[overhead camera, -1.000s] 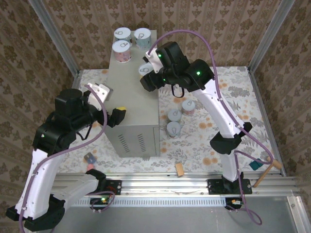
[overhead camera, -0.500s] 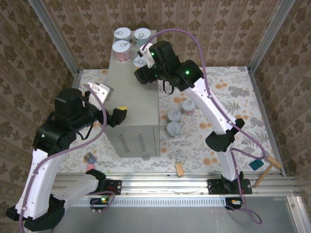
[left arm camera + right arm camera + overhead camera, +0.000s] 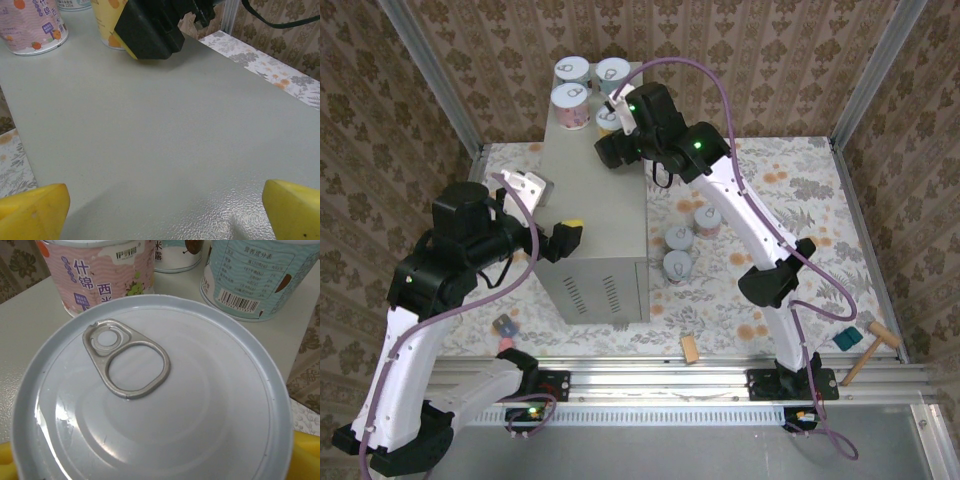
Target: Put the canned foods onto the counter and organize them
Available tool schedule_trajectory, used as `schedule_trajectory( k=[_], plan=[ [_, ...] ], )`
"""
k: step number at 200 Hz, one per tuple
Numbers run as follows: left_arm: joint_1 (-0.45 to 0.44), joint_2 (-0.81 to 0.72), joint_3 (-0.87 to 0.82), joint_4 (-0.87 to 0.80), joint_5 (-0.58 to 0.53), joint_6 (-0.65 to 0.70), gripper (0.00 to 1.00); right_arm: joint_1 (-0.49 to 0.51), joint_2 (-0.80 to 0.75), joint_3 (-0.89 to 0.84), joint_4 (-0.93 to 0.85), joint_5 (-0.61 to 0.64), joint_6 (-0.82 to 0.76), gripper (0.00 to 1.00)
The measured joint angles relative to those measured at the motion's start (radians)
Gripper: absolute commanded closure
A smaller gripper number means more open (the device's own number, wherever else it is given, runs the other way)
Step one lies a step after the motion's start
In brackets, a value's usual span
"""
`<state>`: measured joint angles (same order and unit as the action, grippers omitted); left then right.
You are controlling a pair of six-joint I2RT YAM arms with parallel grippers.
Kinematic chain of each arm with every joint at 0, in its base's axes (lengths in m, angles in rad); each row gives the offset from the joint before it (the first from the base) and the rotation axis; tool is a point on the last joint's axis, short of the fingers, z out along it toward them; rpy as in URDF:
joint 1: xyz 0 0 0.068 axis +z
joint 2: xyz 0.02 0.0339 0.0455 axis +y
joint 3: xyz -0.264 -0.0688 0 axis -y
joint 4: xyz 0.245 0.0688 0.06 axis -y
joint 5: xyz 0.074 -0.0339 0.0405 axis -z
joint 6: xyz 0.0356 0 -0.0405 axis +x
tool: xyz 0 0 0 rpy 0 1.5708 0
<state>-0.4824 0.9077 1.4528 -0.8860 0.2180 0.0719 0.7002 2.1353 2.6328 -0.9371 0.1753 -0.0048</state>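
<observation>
Right gripper (image 3: 612, 140) reaches over the far end of the counter (image 3: 600, 230). Its yellow fingertips (image 3: 307, 460) straddle a yellow-labelled can (image 3: 150, 405) that stands upright on the grey top. I cannot tell whether the pads press the can or have let it go. That can sits just near of a pale blue can (image 3: 255, 280) and right of a pink can (image 3: 100, 270), with a fourth can (image 3: 177, 252) behind them. A tight block of four is forming at the far edge, probably to leave the near part of the top free for later rows. The lids that show are sealed, with pull tabs flat. Left gripper (image 3: 165, 210) hovers over the near part of the top with jaws spread wide and nothing between them, likely kept out of the way. Three more cans (image 3: 679, 237) stand on the floral floor (image 3: 800, 190) just right of the counter, not yet lifted.
</observation>
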Motion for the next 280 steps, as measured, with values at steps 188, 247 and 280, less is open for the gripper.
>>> schedule_trajectory(
  k=[188,247,280],
  plan=[
    [0.0,0.023,0.0,0.019,0.045,-0.013,0.0,-0.012,-0.163,-0.375,0.283,0.001,0.034,0.23],
    [0.0,0.022,0.0,0.019,0.045,-0.013,0.0,-0.057,-0.097,-0.3,0.303,0.0,0.027,0.23],
    [0.0,0.022,0.0,0.019,0.045,-0.013,0.0,-0.059,-0.054,-0.245,0.302,-0.003,0.025,0.23]
  ],
)
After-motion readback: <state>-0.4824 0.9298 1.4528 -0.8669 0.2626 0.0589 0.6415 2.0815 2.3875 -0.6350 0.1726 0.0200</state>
